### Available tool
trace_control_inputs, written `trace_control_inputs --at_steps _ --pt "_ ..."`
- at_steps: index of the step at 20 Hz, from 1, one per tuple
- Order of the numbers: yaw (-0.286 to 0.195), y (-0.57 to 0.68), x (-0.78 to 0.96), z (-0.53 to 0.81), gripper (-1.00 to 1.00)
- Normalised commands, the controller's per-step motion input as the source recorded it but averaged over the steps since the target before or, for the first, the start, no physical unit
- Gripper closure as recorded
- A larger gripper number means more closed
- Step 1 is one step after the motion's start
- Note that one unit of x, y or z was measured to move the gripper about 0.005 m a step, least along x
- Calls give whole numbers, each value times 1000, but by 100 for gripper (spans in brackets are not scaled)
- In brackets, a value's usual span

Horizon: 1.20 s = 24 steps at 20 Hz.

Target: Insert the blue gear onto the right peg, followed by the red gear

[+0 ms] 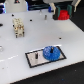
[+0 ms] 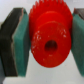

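The gripper (image 2: 49, 39) clenches the red gear (image 2: 49, 41) between its teal pads (image 2: 22, 41), held far back at the exterior view's right. Nearer, the blue gear (image 1: 51, 52) sits on the grey plate (image 1: 34, 58), over its right half; the right peg's tip shows through its hole.
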Motion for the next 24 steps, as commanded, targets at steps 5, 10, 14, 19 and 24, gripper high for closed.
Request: trace_control_inputs --at_steps 5,10,14,19,24 --pt "0 -227 814 199 100" --pt "0 -251 771 107 100" --pt "0 -245 691 62 100" --pt "0 -206 566 17 100" --pt "0 -195 399 -16 100"
